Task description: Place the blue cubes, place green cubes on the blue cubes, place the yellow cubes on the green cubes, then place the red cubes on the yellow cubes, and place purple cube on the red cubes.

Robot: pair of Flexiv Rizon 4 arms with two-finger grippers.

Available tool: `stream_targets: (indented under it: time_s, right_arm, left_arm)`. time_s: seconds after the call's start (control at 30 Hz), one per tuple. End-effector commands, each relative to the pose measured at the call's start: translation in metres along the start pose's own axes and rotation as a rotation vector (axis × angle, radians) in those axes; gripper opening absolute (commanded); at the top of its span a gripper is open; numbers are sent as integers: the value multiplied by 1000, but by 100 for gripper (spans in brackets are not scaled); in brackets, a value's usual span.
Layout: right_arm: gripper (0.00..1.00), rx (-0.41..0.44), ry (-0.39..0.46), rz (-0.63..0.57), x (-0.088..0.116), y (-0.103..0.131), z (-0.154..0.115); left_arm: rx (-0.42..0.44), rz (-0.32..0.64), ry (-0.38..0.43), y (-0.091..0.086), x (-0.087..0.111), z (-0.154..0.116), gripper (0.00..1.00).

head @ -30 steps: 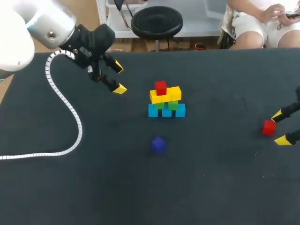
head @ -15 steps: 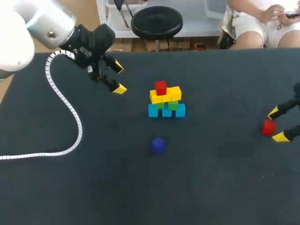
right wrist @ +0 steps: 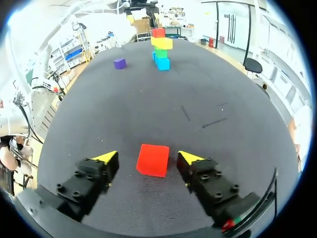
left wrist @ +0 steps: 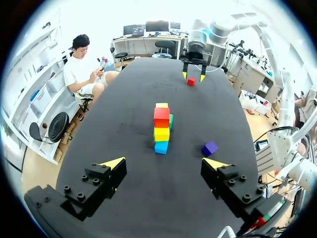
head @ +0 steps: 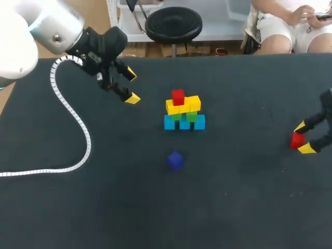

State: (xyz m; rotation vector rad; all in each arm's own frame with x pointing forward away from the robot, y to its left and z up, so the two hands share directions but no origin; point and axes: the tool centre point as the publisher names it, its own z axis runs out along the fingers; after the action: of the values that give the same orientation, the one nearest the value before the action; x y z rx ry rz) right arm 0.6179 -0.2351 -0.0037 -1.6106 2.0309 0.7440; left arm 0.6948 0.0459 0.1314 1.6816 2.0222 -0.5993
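A stepped stack of small coloured cubes [head: 184, 111] stands near the middle of the dark tabletop [head: 244, 207]. Light blue cubes [head: 169, 123] form its bottom row, green cubes [head: 191, 116] rest on them, yellow cubes [head: 194, 103] sit above those, and one red cube [head: 178, 96] is on top, over the stack's left half. A purple cube [head: 175, 160] lies alone on the tabletop near the stack, on the robot's side of it. A second, loose red cube [right wrist: 153, 159] sits well apart from the stack, to its right. The right gripper [head: 304, 138] is down around this cube, its fingers parted, one on each side, with a gap showing at both faces. The left gripper [head: 131, 87] hangs to the stack's left, fingers spread wide and holding nothing. A white coiled cable [head: 88, 142] trails across the tabletop farther left of the stack.
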Motion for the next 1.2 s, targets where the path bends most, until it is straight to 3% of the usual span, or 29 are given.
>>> stream_targets:
  time_s: [0.03, 0.13, 0.2, 0.27, 0.43, 0.6, 0.67, 0.9, 1.2]
  right_arm:
    - [42, 3, 4, 2, 0, 1, 2]
    - [38, 6, 5, 2, 0, 1, 2]
    - [27, 9, 5, -2, -1, 2, 2]
    - [0, 12, 5, -10, -3, 2, 0]
    - [0, 11, -14, -26, -11, 4, -7]
    - [0, 12, -50, -77, -32, 4, -20]
    - [0, 31, -66, -87, -46, 5, -26]
    - [0, -21, -96, -179, -98, 3, -38]
    - [0, -128, -45, -278, -165, -5, -32]
  left_arm:
    - [4, 2, 0, 2, 0, 0, 100]
    - [4, 2, 0, 2, 0, 0, 100]
    - [4, 2, 0, 2, 0, 0, 100]
    - [4, 2, 0, 2, 0, 0, 100]
    - [4, 2, 0, 2, 0, 0, 100]
    - [4, 2, 0, 2, 0, 0, 100]
    - [4, 2, 0, 2, 0, 0, 100]
    - [4, 2, 0, 2, 0, 0, 100]
    - [4, 2, 0, 2, 0, 0, 100]
